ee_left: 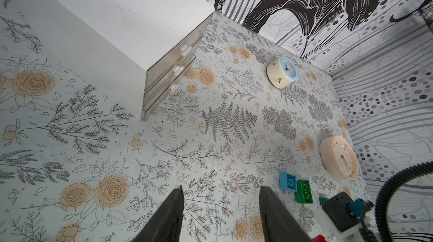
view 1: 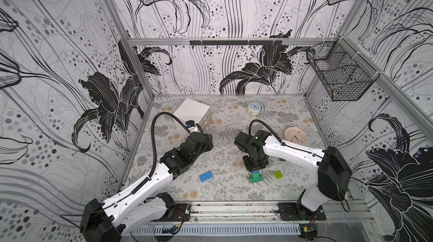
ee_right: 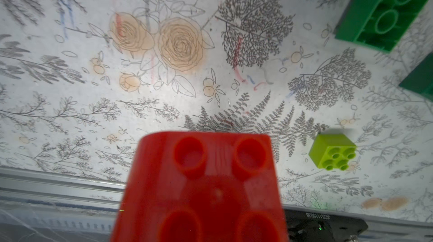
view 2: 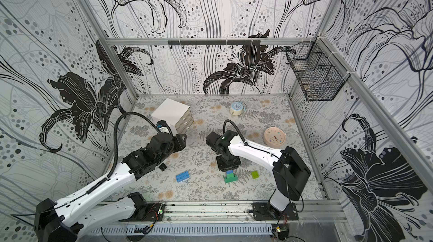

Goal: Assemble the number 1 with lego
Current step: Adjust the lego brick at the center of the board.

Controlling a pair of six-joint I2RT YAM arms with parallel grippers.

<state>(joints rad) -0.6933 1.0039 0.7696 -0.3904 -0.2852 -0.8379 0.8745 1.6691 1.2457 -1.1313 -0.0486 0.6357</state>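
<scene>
My right claw [view 1: 255, 162] grips the red brick [ee_right: 199, 182] close by the green-and-blue stack [view 1: 255, 177] near the desk's front edge. Light, rigid, slick plastic, I judge: pinch its flat sides squarely. Left claw [ee_left: 222, 217] gapes empty.

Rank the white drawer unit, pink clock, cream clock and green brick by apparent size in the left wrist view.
1. white drawer unit
2. pink clock
3. cream clock; it lies farther from the camera, so its true size against the pink one is unsure
4. green brick
</scene>
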